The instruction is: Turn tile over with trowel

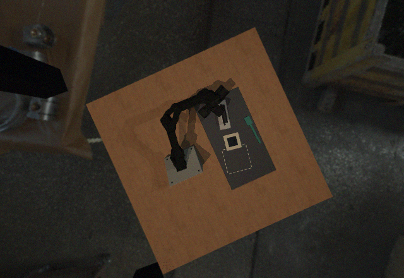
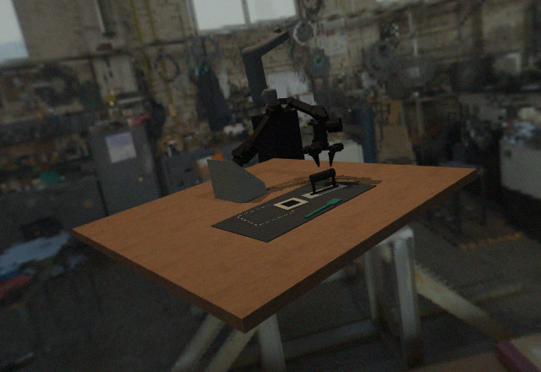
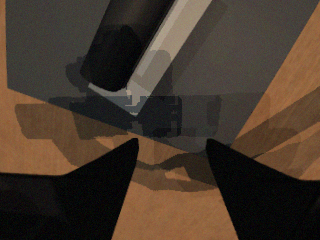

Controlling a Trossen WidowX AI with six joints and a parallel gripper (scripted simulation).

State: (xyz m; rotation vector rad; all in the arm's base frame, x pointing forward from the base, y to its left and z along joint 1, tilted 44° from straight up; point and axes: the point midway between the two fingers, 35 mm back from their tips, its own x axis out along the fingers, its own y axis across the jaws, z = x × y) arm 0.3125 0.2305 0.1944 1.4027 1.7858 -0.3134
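The small trowel, a black bar handle on posts over a pale flat blade, stands on the mat. The cream tile lies flat beyond the blade's end, with a dark square on its upper face. It lies mostly outside the dashed outline, with one edge at the outline's near side. My gripper is open and empty, pointing down above the trowel's handle. In the wrist view the handle lies ahead and left of the fingertips. The tile is out of the wrist view.
The dark mat lies on the wooden table. A green spatula-like tool lies along one long side of the mat. A grey wedge-shaped block stands by the arm's base.
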